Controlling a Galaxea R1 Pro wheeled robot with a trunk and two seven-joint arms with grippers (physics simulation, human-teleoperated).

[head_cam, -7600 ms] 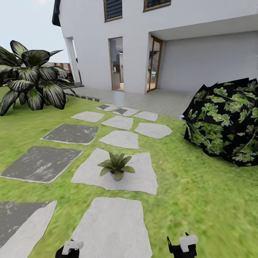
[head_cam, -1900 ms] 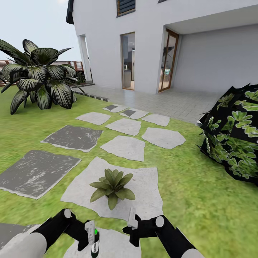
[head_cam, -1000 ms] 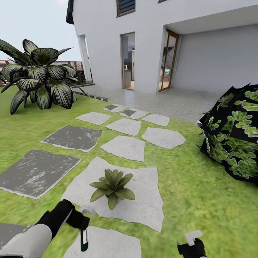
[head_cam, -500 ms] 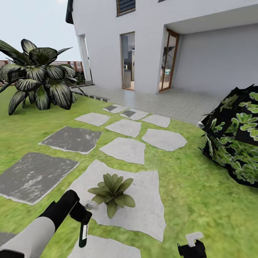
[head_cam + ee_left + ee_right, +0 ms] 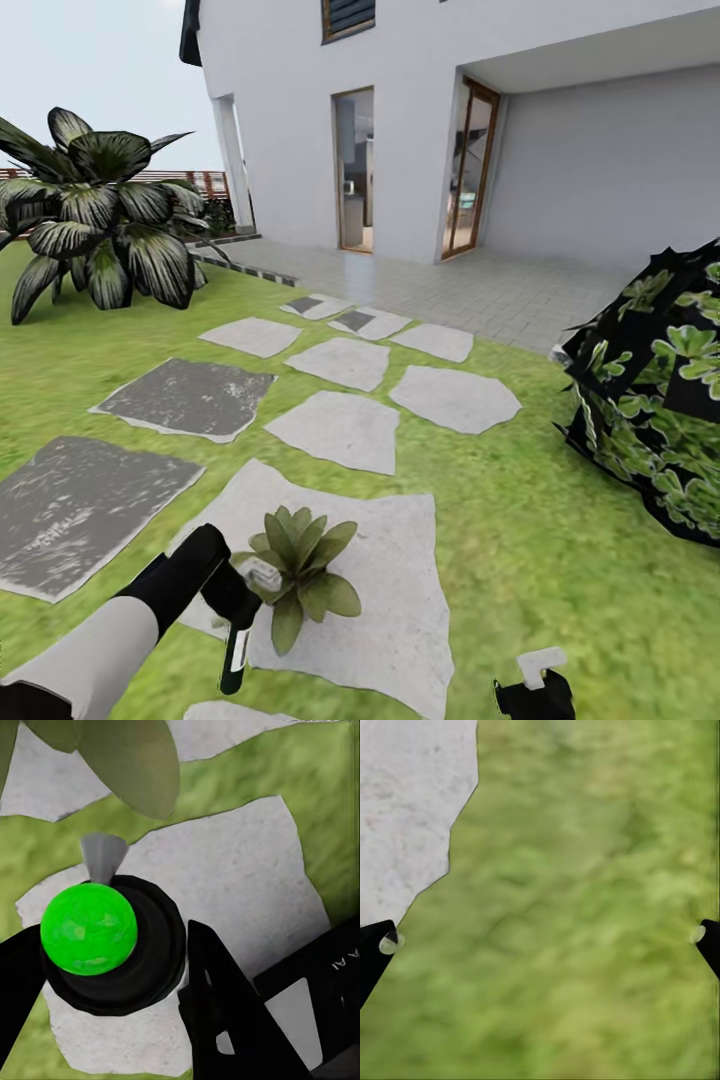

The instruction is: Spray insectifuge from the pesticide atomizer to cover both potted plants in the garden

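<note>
We see the left pincer (image 5: pixel 238 612) clamped on the pesticide atomizer (image 5: pixel 236 655), which hangs beneath it at 6 o'clock, just beside the potted plant (image 5: pixel 296 565) on its stepping stone (image 5: pixel 390 580). The right pincer (image 5: pixel 532 684) stands wide open over grass, holding nothing.

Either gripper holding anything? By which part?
Left gripper holds the spray bottle by its top end, body hanging down. Right gripper: jaws apart, nothing held.

Potted plant (image 5: pixel 296 573) on stepping stone (image 5: pixel 390 590) (shrub (image 5: pixel 655 400) right)
</note>
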